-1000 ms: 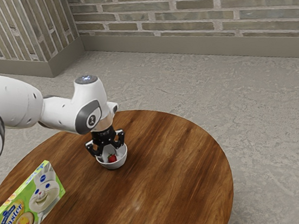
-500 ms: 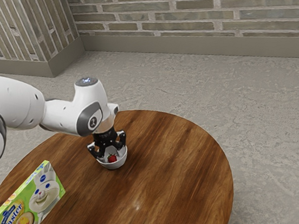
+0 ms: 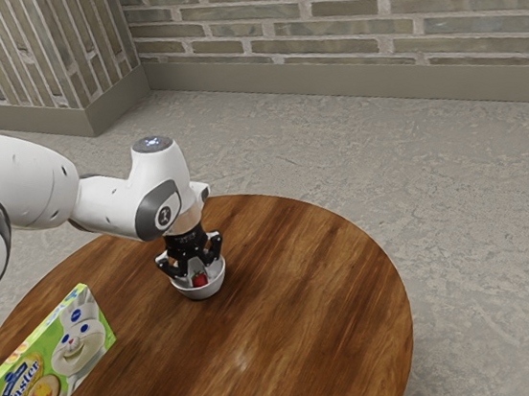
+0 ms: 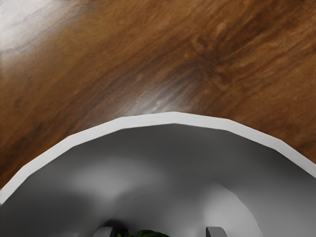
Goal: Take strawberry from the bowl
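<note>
Open Gripper Reaches Into Bowl Around Strawberry

The black two-finger gripper (image 3: 198,273) points down into a small white bowl (image 3: 202,294), its fingers apart and the strawberry (image 3: 199,280) between them. The red fruit lies inside the bowl, low down, below the level of the rim. In the wrist view, the strawberry's dark green leaves (image 4: 148,233) sit between two grey fingertips (image 4: 216,231). One fingertip is just beside the leaves; a clear gap separates them from the other. The bowl's pale rim curves around them in that view, and its inner wall looks smooth and grey, with soft shading.

The bowl stands upright on a round wooden table (image 3: 299,324) with a brown, streaked grain and a glossy patch of light. The white Franka arm (image 3: 111,202) comes in from the exterior view's left, its last section bent down over the bowl.

Well apart from the bowl, toward the exterior view's left and nearer the camera, a green Pillsbury Easter box (image 3: 53,364) stands on its edge. Its front shows a white character with bunny ears and a round cookie. Beyond the table are a mottled grey floor (image 3: 480,220) and a brick wall (image 3: 367,7) with a plain baseboard (image 3: 327,79).
</note>
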Action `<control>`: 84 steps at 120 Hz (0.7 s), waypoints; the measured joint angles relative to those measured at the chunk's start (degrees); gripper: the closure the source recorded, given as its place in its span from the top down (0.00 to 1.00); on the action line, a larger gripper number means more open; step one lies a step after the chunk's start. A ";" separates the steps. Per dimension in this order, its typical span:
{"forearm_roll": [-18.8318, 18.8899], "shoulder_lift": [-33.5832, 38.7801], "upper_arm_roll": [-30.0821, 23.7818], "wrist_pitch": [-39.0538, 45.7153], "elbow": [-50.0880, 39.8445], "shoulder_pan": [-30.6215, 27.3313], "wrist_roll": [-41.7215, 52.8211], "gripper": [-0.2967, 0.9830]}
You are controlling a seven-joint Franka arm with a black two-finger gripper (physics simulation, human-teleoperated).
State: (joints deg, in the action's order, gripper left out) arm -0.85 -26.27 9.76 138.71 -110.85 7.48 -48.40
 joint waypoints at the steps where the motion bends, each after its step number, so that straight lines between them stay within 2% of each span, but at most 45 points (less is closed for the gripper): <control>1: 0.01 0.00 0.00 0.00 0.01 0.00 -0.01 0.35; 56: 0.69 0.68 0.01 -0.19 -0.04 0.08 -1.17 0.26; 68: 0.81 3.69 0.01 -0.26 -1.93 0.70 -1.46 0.26; 84: 0.90 11.28 -0.34 -0.43 -8.30 3.24 -1.82 0.25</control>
State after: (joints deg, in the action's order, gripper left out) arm 0.05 -14.99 9.42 138.28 -119.15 10.72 -50.22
